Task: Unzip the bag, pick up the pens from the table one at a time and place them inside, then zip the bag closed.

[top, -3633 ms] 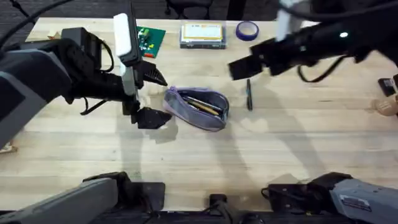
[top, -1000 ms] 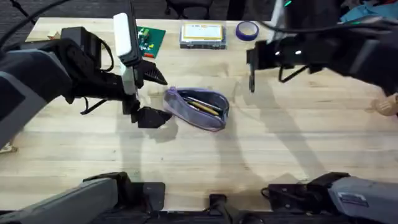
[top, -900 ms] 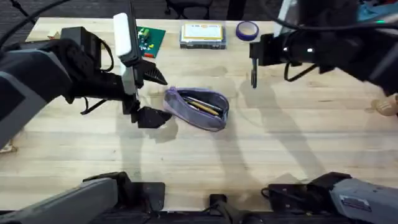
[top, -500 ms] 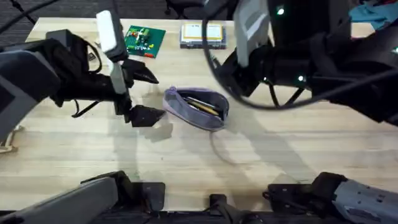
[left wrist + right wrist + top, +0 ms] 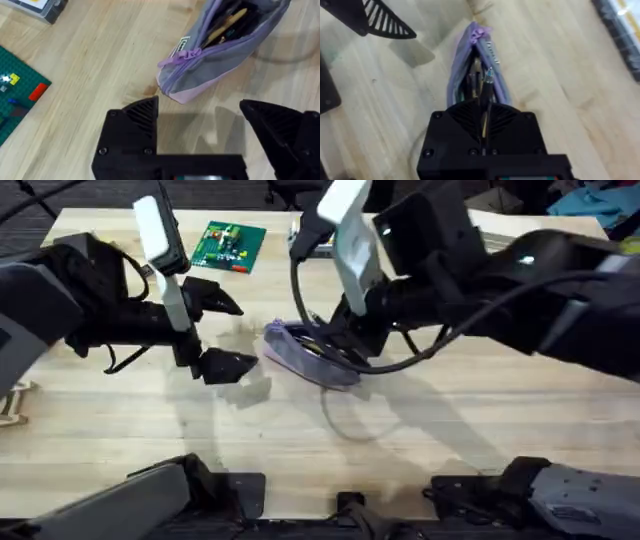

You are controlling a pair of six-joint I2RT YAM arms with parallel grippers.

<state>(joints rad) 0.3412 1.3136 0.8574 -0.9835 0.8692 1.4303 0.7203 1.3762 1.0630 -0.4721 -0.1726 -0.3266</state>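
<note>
Lavender bag (image 5: 312,356) lying unzipped on the wooden surface (image 5: 450,430), mouth up, long axis running from the zipper-pull end, nearest the left gripper (image 5: 212,330), away beneath the right arm. Several pens (image 5: 227,22) already lying lengthwise inside.

Right gripper (image 5: 483,116) directly above the bag's open slot, fingers clenched on a slim pen (image 5: 485,92). Pen tip poking out ahead of the fingers, pointing along the bag's long axis toward the zipper pull (image 5: 478,33), shaft roughly in line with the opening. Hard to tell whether the pen is already touching the bag's lips.

Left gripper just beside the bag's pull end, fingers (image 5: 135,125) spread wide, grasping nothing, hovering above the surface.

Likely step: dropping this pen in. Key relation: pen parallel to the slot and straight over it, so a short descent and release should suffice. Right arm clearly nearer. Zipping yet to come.
</note>
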